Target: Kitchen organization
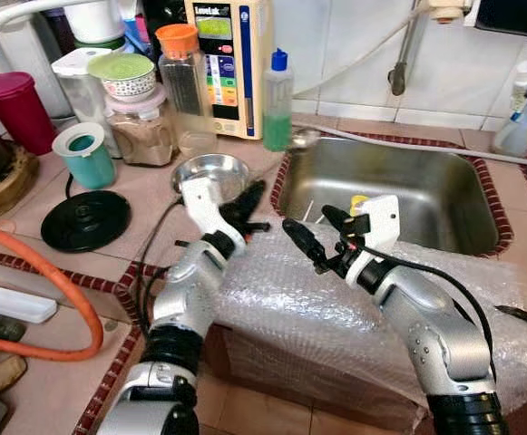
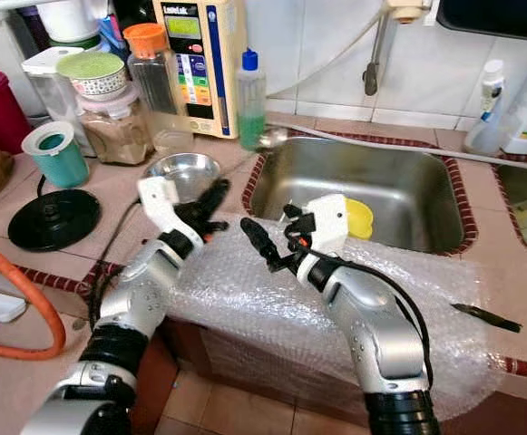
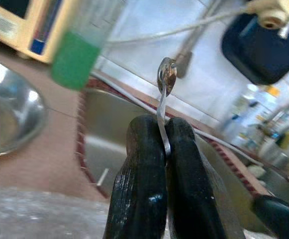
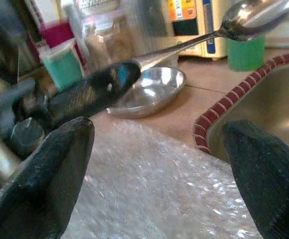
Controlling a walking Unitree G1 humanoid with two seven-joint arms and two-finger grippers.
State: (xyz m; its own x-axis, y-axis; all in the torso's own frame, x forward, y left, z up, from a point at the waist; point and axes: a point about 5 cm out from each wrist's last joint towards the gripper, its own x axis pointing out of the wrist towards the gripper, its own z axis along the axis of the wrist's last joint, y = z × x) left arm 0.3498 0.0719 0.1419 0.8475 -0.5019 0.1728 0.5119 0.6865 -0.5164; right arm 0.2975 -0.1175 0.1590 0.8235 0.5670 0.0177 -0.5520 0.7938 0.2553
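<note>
Left gripper (image 3: 165, 149) pinches a spoon (image 3: 165, 84) by its handle, bowl reaching past its fingertips toward the steel sink (image 1: 408, 195), clearest at the wrist, while the right gripper (image 1: 316, 234) gapes wide just beside over bubble wrap (image 1: 299, 308) on the tiled counter (image 1: 145, 195).

Polished metal spoon (image 3: 165, 94), its bowl mirror-bright, clamped between matt black, faintly grained fingers (image 3: 139, 189) of the left gripper (image 1: 249, 210). Brushed steel sink (image 1: 481, 231), upper right, dull sheen. Glossy steel bowl (image 1: 210, 172), upper centre. Clear, crinkled bubble wrap (image 1: 308, 313), lower centre, glinting. Matt pinkish counter tiles (image 1: 145, 186); glossy white wall tiles (image 1: 463, 63). Silver-painted arms, satin finish.
</note>
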